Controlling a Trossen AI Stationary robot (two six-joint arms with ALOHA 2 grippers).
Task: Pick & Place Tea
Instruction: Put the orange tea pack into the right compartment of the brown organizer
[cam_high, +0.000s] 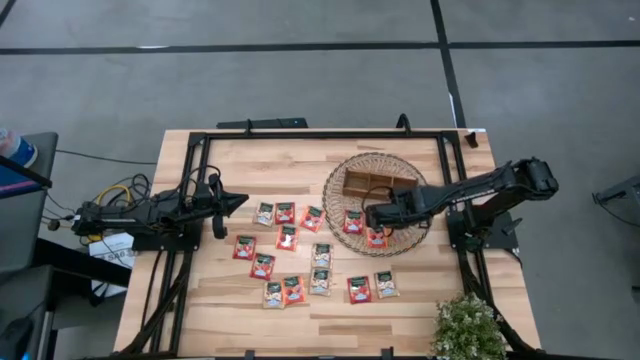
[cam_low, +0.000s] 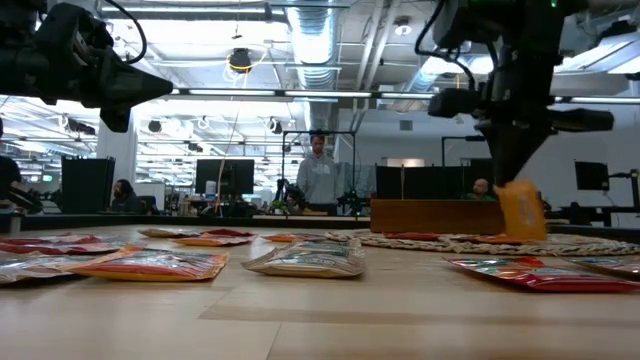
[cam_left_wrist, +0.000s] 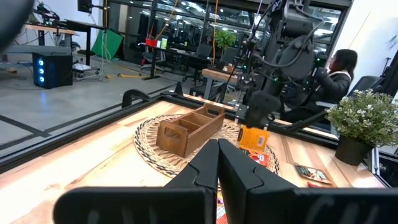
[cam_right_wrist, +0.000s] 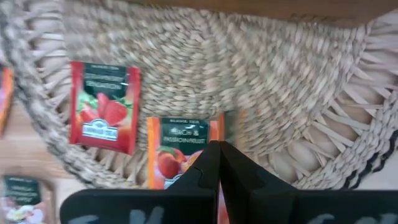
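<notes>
Right gripper: fingers closed on an orange peach sachet, held hanging upright just above the near edge of the wicker mat; in the low view its lower edge seems to reach the mat, though contact cannot be confirmed.

Left gripper: fingers pressed together, empty, raised over the left part of the table, pointing right toward the sachets.

Wooden tray: oblong, with compartments, on the far half of the mat; its contents cannot be seen.

Red strawberry sachet: flat on the mat, just left of the held one.

Remaining tea sachets: another orange peach one flat on the mat, beside the red one; red and pale ones lying flat, scattered over the table centre, left of and nearer than the mat.

Potted plant: near right corner.
</notes>
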